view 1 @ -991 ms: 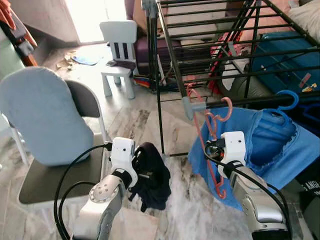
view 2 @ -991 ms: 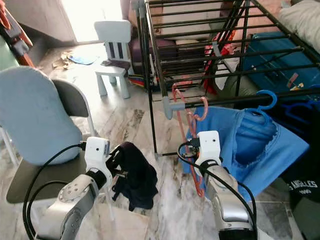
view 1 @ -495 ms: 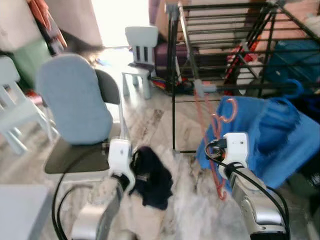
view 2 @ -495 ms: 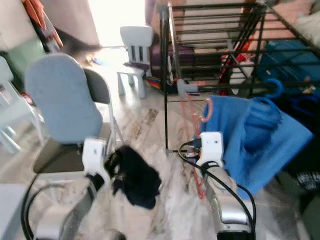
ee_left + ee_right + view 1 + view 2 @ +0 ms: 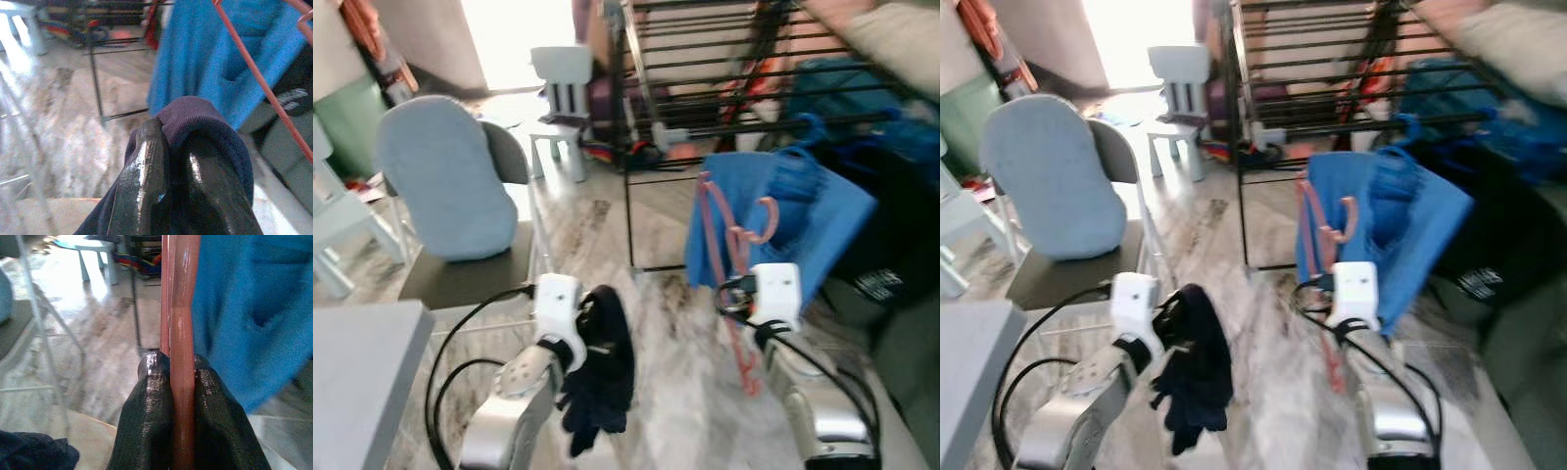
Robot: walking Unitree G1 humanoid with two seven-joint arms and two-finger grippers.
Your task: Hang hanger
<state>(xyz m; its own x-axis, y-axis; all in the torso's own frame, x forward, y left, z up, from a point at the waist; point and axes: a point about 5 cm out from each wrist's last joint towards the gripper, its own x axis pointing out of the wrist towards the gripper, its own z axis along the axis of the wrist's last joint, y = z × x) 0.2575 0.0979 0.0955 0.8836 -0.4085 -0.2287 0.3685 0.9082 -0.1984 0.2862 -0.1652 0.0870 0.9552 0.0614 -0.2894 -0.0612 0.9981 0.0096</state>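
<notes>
Left gripper (image 5: 168,147) is clenched on a dark garment (image 5: 602,377) above the marble floor (image 5: 675,392). Right gripper (image 5: 173,367) clamps the pink hanger (image 5: 729,255), held upright before the blue cloth (image 5: 773,215) on the drying rack (image 5: 705,69).

I stand in a home: marble-patterned tile floor (image 5: 675,323), black clothes-drying rack (image 5: 705,69) upper centre, child's white chair (image 5: 560,78), padded folding chair (image 5: 450,186) at left.
</notes>
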